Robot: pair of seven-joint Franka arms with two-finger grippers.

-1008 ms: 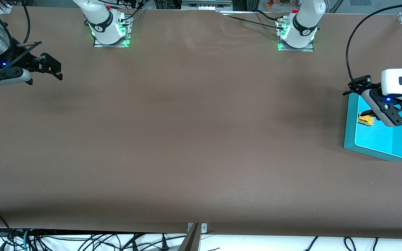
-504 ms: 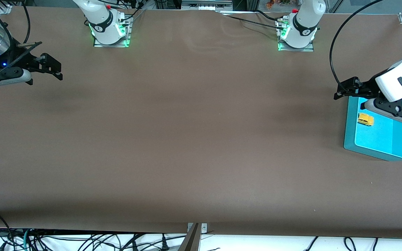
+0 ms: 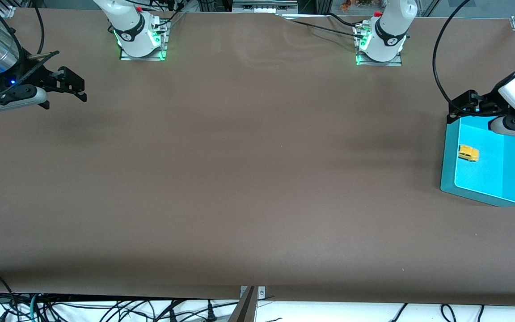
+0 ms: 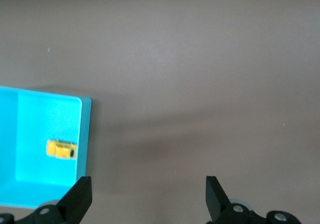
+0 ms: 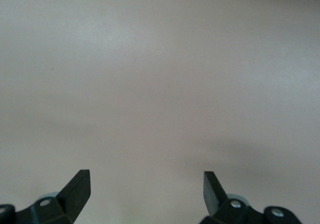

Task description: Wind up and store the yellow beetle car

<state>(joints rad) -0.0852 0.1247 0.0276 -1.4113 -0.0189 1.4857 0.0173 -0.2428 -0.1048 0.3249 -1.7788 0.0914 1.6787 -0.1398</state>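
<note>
The yellow beetle car (image 3: 468,153) lies inside the cyan bin (image 3: 514,172) at the left arm's end of the table. It also shows in the left wrist view (image 4: 61,148), in the bin (image 4: 30,119). My left gripper (image 3: 458,108) is open and empty, up over the bin's edge farthest from the front camera; its spread fingers frame bare table in the left wrist view (image 4: 148,196). My right gripper (image 3: 72,89) is open and empty over the table at the right arm's end, and waits there. In the right wrist view (image 5: 146,189) it shows only bare table.
The brown table (image 3: 248,170) stretches between the two arms. The arm bases (image 3: 140,36) (image 3: 380,40) stand along the edge farthest from the front camera. Cables hang below the near edge (image 3: 105,308).
My left gripper has let go of the car, risen out of the bin and drawn back toward its base side. The car stays in the bin. The right gripper has shifted slightly.
</note>
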